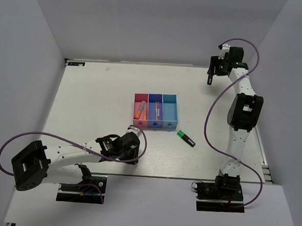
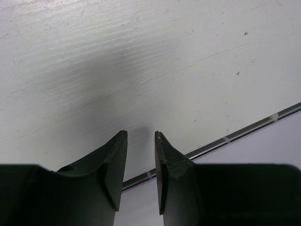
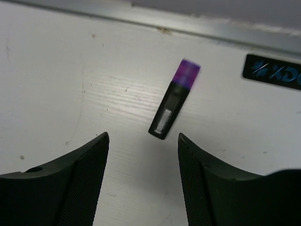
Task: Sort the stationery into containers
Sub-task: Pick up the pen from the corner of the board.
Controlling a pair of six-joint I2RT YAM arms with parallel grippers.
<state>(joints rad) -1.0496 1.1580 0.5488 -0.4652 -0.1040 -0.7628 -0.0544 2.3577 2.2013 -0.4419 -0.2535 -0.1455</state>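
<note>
At the far right corner of the white, grained table (image 1: pixel 90 104), the right arm's hand (image 3: pixel 143 135) tips down over a stubby black plastic highlighter with a purple cap (image 3: pixel 173 100), which lies flat on the surface. The hand's two dark fingers stand wide apart with nothing between them. The highlighter rests just beyond the fingertips, roughly in line with the gap but slanted across it, its cap end blurred. On that showing the piece is ungripped, and the arm is stretched out only because this item lies so far from the containers.

Those containers, three joined rectangular plastic bins, the pink-red bin (image 1: pixel 139 122), the dark blue bin (image 1: pixel 154 123) and the light blue bin (image 1: pixel 168 124), sit mid-table. Orange and pink pieces show in the first, and an orange stick in the second. A green-capped black highlighter (image 1: pixel 186 138) lies loose just off the row's front right corner.

The left hand (image 2: pixel 141 133) hovers low near the row's front left, its fingers a narrow gap apart and holding nothing, seemingly parked out of the way.
</note>
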